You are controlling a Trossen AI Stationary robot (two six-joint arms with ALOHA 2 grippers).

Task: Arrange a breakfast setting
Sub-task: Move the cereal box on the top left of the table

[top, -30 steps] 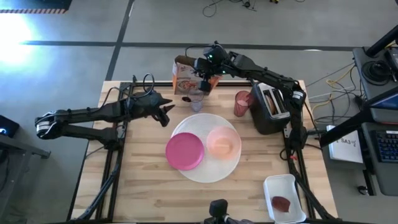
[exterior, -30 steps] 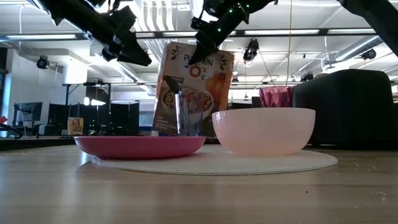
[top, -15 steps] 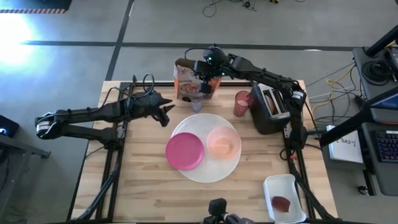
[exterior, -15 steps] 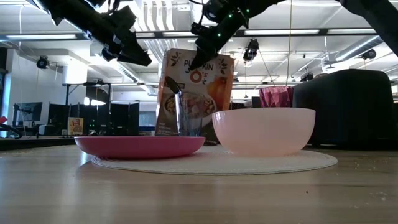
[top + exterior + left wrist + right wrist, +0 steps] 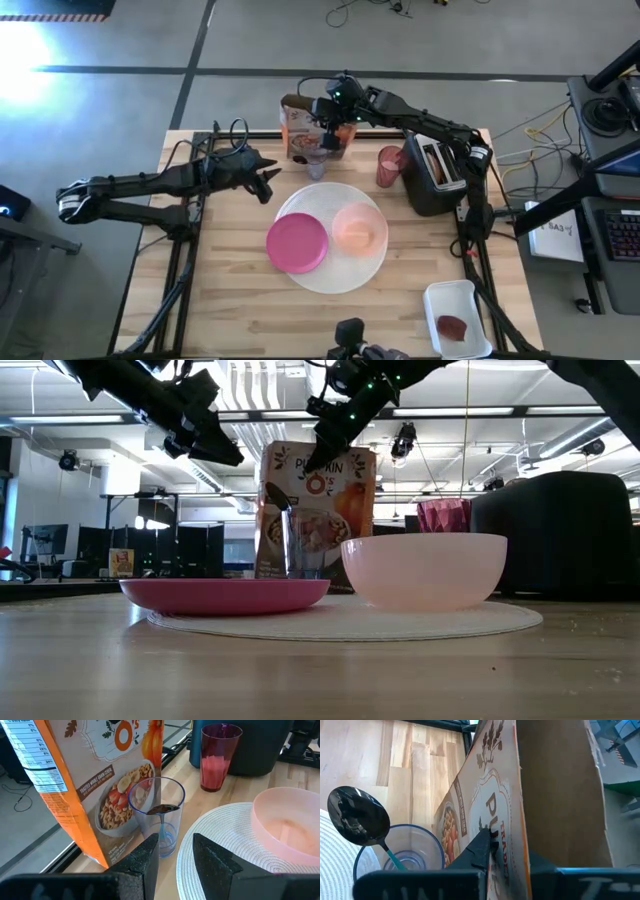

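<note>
At the far edge of the wooden counter (image 5: pixel 230 300) stands the orange cereal box (image 5: pixel 318 510), upright, its front printed with a bowl of cereal rings, banana and strawberry. The right gripper (image 5: pixel 330 122) has its fingers clamped on the box's top edge. Just in front of the box is the small clear glass (image 5: pixel 157 815), holding the teal-handled spoon (image 5: pixel 365 830) bowl-up. Right of it stands the translucent pink cup (image 5: pixel 218 756), beside a black toaster (image 5: pixel 435 172). Nearer, the large white round mat (image 5: pixel 335 275) carries the magenta plate (image 5: pixel 297 243) on its left and the peach bowl (image 5: pixel 359 228) on its right. The left gripper (image 5: pixel 268 182) hovers left of the mat, fingers slightly apart, holding nothing.
</note>
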